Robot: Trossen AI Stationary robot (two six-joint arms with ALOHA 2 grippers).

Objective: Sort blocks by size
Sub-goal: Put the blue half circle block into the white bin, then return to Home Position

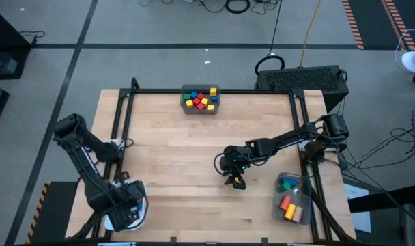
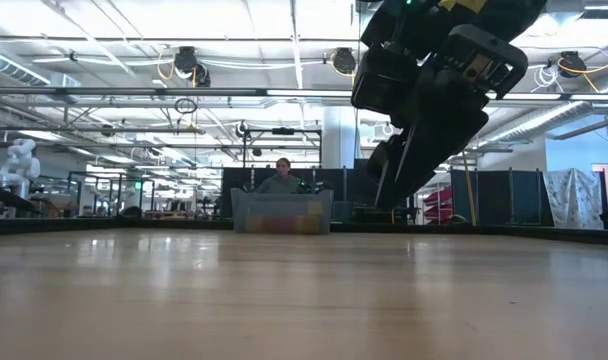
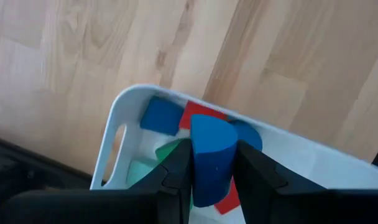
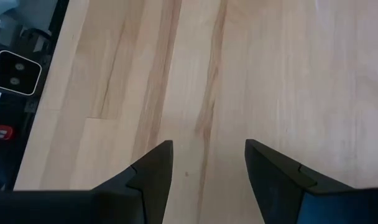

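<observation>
From overhead we look straight down on the whole table [image 1: 194, 164], both arms and the surrounding floor. At table-top height we look level across the wood toward the clear bin [image 2: 282, 212] at the far edge and the room behind; the overhead view shares that bin [image 1: 200, 99]. On the left wrist we look closely down past its fingers [image 3: 176, 168] into the white bin [image 3: 114, 134]. On the right wrist we look closely down past its fingers [image 4: 153, 171] at bare wood.
</observation>
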